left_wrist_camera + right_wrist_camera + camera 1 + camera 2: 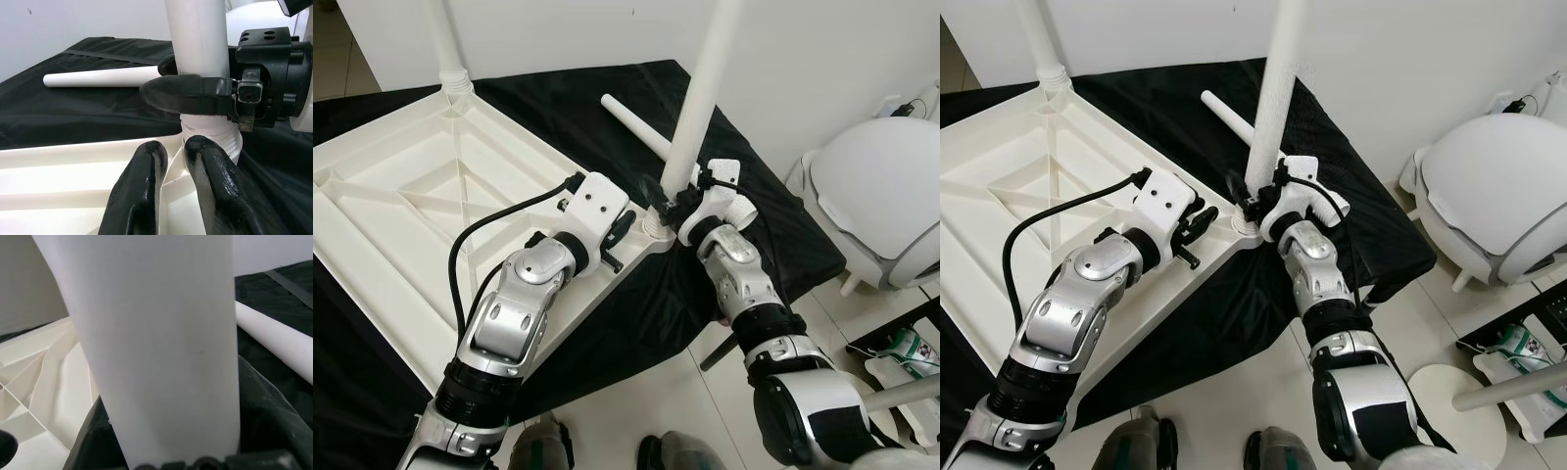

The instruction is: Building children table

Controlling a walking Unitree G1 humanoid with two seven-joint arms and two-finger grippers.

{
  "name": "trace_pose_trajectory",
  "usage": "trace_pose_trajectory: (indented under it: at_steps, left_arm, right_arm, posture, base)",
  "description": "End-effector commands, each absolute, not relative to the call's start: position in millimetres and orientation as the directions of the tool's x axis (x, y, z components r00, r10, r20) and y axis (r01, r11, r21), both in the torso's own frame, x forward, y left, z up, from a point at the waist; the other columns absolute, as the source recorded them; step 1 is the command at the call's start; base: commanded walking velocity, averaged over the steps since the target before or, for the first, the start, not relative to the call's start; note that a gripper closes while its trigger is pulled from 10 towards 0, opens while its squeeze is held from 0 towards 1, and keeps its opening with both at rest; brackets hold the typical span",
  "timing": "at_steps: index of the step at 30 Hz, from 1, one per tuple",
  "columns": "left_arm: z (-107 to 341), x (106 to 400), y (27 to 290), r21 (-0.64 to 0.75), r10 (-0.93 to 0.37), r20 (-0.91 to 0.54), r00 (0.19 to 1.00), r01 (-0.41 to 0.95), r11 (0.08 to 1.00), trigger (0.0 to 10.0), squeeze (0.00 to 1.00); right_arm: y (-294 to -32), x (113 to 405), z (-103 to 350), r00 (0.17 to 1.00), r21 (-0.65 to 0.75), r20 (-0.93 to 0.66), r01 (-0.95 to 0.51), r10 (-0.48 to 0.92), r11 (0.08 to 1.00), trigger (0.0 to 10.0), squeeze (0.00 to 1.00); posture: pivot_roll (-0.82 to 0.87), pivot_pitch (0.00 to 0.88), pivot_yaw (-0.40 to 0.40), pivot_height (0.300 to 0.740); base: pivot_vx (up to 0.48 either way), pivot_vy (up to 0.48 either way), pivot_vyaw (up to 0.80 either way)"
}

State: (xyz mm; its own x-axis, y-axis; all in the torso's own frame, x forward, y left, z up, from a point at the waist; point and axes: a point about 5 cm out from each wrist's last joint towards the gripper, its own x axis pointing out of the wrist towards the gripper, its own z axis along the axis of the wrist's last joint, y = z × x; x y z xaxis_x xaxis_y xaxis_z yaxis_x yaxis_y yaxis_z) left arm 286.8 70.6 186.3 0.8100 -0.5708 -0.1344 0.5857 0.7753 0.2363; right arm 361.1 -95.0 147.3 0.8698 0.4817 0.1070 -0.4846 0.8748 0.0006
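Observation:
The white tabletop (411, 196) lies upside down on a black cloth (773, 245). A white leg (700, 98) stands upright in the socket (656, 227) at the near right corner. My right gripper (670, 201) is shut around this leg just above the socket; one of its fingers (186, 95) wraps the tube. My left gripper (623, 240) sits at the same corner, its fingers (142, 186) close together over a thin white rim of the tabletop. A second leg (445, 44) stands at the far corner. A loose leg (636, 127) lies on the cloth behind.
A white rounded shell (881, 196) stands on the tiled floor to the right, with small white parts (1518, 362) near it. The wall (558, 29) is close behind the cloth. The cloth's edge drops off near my feet.

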Motion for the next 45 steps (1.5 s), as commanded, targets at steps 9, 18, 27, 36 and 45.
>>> trace_pose_trajectory:
  at_steps: [9, 18, 27, 36, 45]
  left_arm:
    - [189.5, 285.1, 74.7, 0.244, -0.538, -0.123, 0.834, 0.551, 0.798, 10.0, 0.0]
    - [190.2, 283.4, 76.3, 0.239, -0.535, -0.125, 0.835, 0.549, 0.801, 10.0, 0.0]
    - [191.3, 282.1, 77.3, 0.237, -0.535, -0.127, 0.835, 0.55, 0.801, 10.0, 0.0]
    - [191.6, 280.6, 78.3, 0.235, -0.535, -0.132, 0.834, 0.551, 0.801, 10.0, 0.0]
    - [192.1, 279.2, 79.3, 0.237, -0.536, -0.136, 0.833, 0.553, 0.799, 10.0, 0.0]
  right_arm:
    - [-100.2, 349.7, 113.6, 0.876, -0.051, -0.021, -0.482, 0.482, 0.875, 10.0, 0.0]
    - [-99.3, 336.4, 105.4, 0.86, -0.096, 0.02, -0.506, 0.51, 0.857, 10.0, 0.0]
    - [-99.7, 327.6, 101.4, 0.849, -0.129, 0.077, -0.511, 0.522, 0.85, 10.0, 0.0]
    - [-98.1, 321.9, 99.7, 0.836, -0.174, 0.098, -0.519, 0.539, 0.837, 10.0, 0.0]
    - [-102.3, 332.1, 92.1, 0.88, -0.064, -0.005, -0.475, 0.475, 0.878, 10.0, 0.0]
  posture:
    - [0.01, 0.037, -0.029, 0.74]
    - [0.01, 0.051, -0.025, 0.74]
    - [0.01, 0.067, -0.019, 0.74]
    - [0.02, 0.076, -0.01, 0.74]
    - [0.02, 0.081, -0.007, 0.74]
  base:
    - [0.0, 0.0, 0.0]
    - [0.0, 0.0, 0.0]
    - [0.0, 0.0, 0.0]
    - [0.0, 0.0, 0.0]
    - [0.0, 0.0, 0.0]
